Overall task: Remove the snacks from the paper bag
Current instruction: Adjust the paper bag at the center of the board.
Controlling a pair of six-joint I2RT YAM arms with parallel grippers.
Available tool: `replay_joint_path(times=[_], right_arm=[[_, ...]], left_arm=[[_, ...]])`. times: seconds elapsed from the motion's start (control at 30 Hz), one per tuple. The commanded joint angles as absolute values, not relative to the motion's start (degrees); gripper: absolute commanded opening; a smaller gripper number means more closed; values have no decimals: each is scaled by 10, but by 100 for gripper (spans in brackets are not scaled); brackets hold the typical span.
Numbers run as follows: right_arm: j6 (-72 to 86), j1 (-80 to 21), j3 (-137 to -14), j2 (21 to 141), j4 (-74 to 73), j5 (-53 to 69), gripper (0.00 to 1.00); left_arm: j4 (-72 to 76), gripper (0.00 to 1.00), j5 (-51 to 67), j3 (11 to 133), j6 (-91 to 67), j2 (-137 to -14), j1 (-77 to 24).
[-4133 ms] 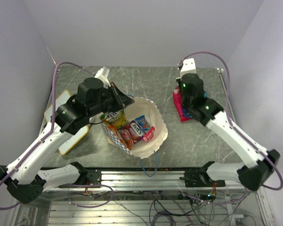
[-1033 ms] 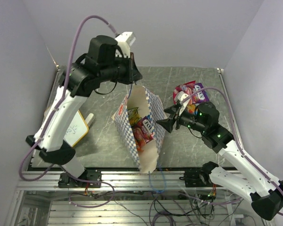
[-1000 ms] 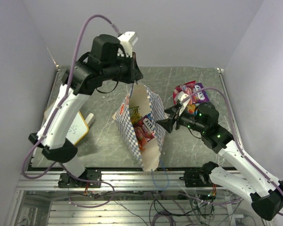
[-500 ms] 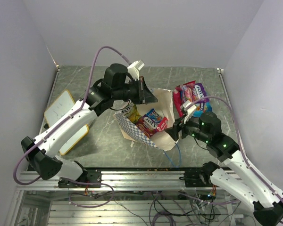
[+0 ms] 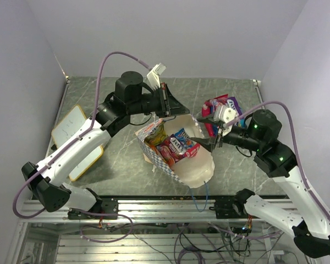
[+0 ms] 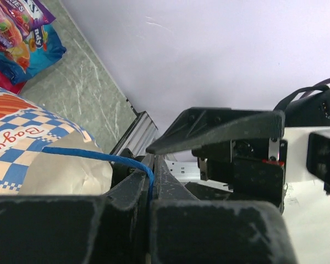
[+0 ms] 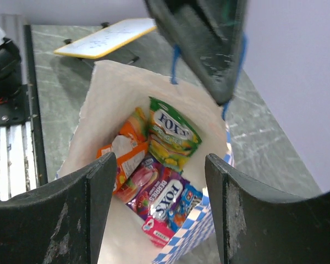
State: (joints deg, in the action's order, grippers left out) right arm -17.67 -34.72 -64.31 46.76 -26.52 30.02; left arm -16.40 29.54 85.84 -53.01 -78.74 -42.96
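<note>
The paper bag [image 5: 201, 168] lies tilted on the table with its mouth open toward the right. My left gripper [image 5: 179, 109] is shut on the bag's blue cord handle [image 6: 99, 157], which runs between its fingers. Several snacks lie inside: a green packet [image 7: 173, 135], an orange one [image 7: 124, 157], a purple one [image 7: 162, 192], a blue one [image 7: 188, 204] and a small pink one [image 7: 157, 231]. My right gripper [image 7: 160, 158] hangs open just above the bag's mouth, holding nothing. More snacks [image 5: 224, 107], red, purple and blue, lie on the table at the back right.
A yellow-edged whiteboard [image 5: 66, 125] lies at the left of the table. The metal rail [image 5: 165, 206] runs along the near edge, with the bag's other blue cord [image 5: 201, 192] trailing toward it. Walls close in behind and on both sides.
My left gripper has come down and to the right with the handle, so the bag went from hanging upright to lying with its mouth open. My right gripper moved up over the mouth.
</note>
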Motion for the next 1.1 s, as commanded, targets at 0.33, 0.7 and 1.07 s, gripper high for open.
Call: replay_joint_path(times=[0.33, 0.7, 1.07], right_arm=[[-351, -466, -500, 513, -108, 247, 62], [-113, -479, -430, 415, -27, 108, 68], [136, -513, -486, 551, 22, 162, 69]], left_arm=[[-177, 7, 227, 897, -472, -751, -429], [-312, 7, 175, 984, -401, -784, -377], [-291, 7, 248, 963, -424, -796, -289]])
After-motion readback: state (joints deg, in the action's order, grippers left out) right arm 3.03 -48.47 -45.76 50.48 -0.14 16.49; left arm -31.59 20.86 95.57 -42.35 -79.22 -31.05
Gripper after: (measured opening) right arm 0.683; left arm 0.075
